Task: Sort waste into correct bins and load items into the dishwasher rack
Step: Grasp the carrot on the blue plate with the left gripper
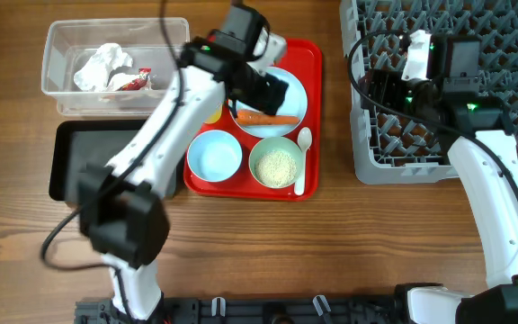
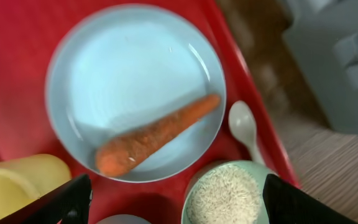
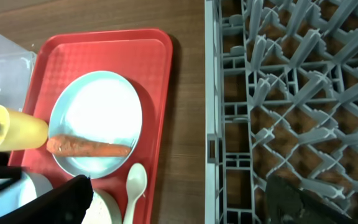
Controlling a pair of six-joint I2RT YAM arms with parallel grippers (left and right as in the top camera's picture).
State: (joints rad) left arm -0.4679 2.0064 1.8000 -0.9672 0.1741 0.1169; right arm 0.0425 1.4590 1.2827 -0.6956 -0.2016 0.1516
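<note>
Overhead: one crumpled napkin [image 1: 102, 65] and one shiny wrapper [image 1: 135, 81] are lying in the clear tub [image 1: 57, 54].
Left wrist: my left gripper [image 2: 176, 196] is gaping wide, empty, above one tapered carrot [image 2: 154, 134] lying on the round plate [image 2: 129, 68].
Right wrist: my right gripper [image 3: 185, 199] is gaping wide, empty, at the grey pegged rack [image 3: 278, 93]'s edge.

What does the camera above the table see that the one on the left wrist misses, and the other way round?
Only the overhead view: the clear tub holding the napkin and red wrapper, the black tray next to it, and the whole left arm and right arm.
Only the left wrist view: the carrot and its rough skin up close, framed by the open left claw and its two dark fingertips.
Both: the blue plate with the carrot, the white spoon, the green bowl of rice, the yellow cup and the red tray.
</note>
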